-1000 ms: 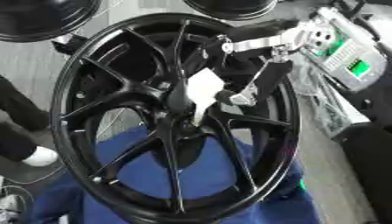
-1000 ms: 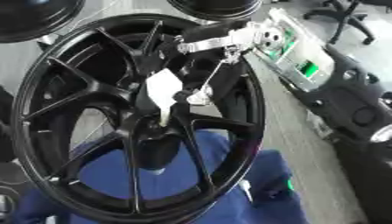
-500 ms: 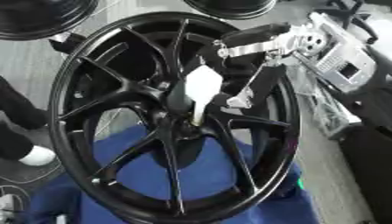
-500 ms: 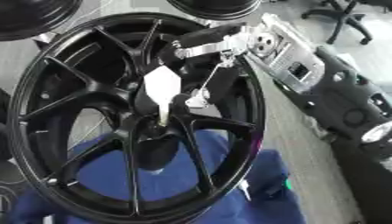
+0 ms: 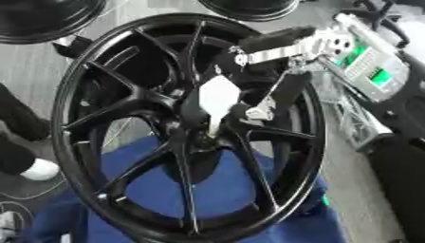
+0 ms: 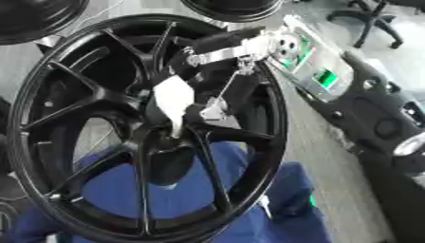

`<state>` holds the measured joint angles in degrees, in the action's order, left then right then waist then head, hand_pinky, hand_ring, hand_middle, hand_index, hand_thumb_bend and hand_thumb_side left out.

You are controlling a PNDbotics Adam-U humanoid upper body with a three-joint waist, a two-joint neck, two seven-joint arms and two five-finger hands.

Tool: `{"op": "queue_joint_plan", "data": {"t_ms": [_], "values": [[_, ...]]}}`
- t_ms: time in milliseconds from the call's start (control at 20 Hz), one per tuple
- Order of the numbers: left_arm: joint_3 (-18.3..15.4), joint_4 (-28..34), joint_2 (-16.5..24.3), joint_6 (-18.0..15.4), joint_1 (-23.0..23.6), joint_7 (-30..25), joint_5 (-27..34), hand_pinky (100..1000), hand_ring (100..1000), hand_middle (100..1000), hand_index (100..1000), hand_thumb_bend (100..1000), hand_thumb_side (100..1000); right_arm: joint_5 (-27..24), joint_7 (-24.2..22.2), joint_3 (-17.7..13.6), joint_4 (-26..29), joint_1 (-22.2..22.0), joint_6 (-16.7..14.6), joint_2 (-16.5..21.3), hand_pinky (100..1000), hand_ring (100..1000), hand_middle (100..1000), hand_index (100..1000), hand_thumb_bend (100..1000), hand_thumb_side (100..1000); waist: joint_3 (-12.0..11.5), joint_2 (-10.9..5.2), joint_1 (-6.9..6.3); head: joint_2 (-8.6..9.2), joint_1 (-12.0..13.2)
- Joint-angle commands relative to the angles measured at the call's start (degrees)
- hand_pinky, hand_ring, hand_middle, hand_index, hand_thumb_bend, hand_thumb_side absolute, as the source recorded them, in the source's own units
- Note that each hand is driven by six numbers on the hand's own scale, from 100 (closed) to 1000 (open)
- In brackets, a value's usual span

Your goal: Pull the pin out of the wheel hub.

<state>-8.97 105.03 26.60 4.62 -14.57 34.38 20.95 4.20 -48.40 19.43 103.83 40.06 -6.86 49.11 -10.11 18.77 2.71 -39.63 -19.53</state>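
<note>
One hand, the right hand, fingers seemingly clamped on the white tapered pin at the black spoked wheel hub; draw straight toward twelve o'clock

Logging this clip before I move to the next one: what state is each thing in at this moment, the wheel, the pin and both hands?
wheel: tilted, lower rim resting on blue cloth.
pin: white, held over the hub with its narrow end pointing down at the centre; whether the tip sits in the bore cannot be told.
right hand: reaching in from the upper right, fingers curled round the pin.
left hand: not in view.
</note>
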Motion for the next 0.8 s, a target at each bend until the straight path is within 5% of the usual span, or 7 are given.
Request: {"op": "queue_joint_plan", "data": {"t_ms": [50, 800], "values": [[-0.5, 0.5, 1.0, 0.3, -0.2, 0.0, -0.3, 603, 730, 632, 671, 100, 733, -1.0, -0.3, -1.0, 1.4, 0.8, 0.9, 1.5, 974, 875, 765, 895, 100, 175, 0.0, -0.86, -0.08, 0.81, 0.1], [-0.9, 0.5, 0.6, 0.3, 0.3, 0.3, -0.5, 603, 731, 630, 670, 100, 732, 1.3, -1.1, -0.2, 0.1, -0.1, 0.9, 1.0, 948, 842, 630, 854, 100, 276, -0.4, -0.52, 0.25, 0.99, -0.1]]}}
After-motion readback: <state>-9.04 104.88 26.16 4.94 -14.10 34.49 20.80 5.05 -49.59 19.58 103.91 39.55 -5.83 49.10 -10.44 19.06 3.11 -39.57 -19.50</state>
